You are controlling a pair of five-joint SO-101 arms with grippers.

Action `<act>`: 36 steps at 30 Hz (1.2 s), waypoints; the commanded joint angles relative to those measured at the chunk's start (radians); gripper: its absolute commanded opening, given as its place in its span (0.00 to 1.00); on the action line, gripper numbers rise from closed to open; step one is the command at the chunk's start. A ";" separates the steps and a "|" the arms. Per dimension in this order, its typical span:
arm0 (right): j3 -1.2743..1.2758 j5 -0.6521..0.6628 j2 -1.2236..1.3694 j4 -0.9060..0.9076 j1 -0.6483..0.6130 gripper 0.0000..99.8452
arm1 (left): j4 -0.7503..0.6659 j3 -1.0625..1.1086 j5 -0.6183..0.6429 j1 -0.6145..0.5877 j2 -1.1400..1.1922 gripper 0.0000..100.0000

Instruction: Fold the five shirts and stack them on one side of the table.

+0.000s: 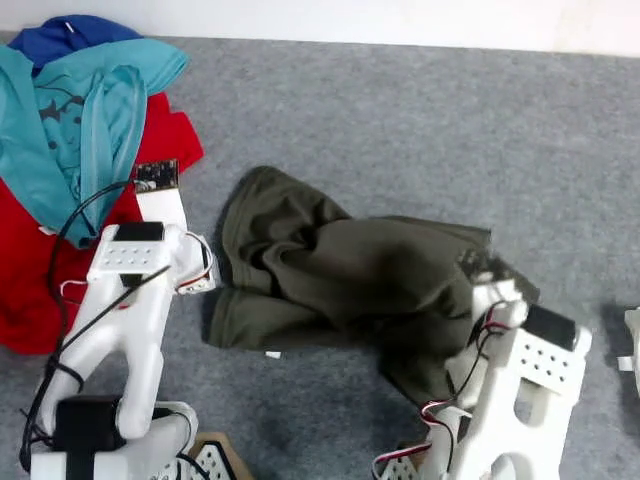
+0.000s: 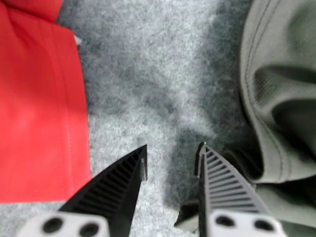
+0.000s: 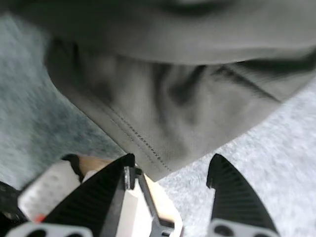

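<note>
**Jaws.** The left gripper (image 2: 173, 148) is found with its jaws apart and nothing between them. It is held over a bare strip of the grey table (image 1: 450, 120). The right gripper (image 3: 174, 160) is likewise found with its jaws apart and clamped on nothing.

**Position of the work.** The olive shirt (image 1: 340, 270) lies crumpled in the middle of the table, between the two arms.
- In the left wrist view, its rumpled edge is seen just beside one open jaw, apart from it. The red shirt (image 2: 39, 108) lies to the other side of the gap.
- In the right wrist view, a stitched hem corner of the olive shirt hangs just beyond the open jaws, in line with the gap. Contact cannot be confirmed.

**Progress.** No folded shirt and no tidy stack is observed.
- The red shirt, a teal shirt (image 1: 80, 110) and a blue shirt (image 1: 70, 35) are heaped unfolded at the far left corner, overlapping one another.
- Four shirts are counted; a fifth cannot be made out.
- The task is judged to be at an early stage, with the olive shirt not yet held as the current piece and all folding and stacking outstanding.
</note>
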 commanded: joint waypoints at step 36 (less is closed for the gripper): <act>0.214 0.221 0.013 -0.397 0.286 0.01 | -0.115 -0.065 0.011 0.104 0.031 0.17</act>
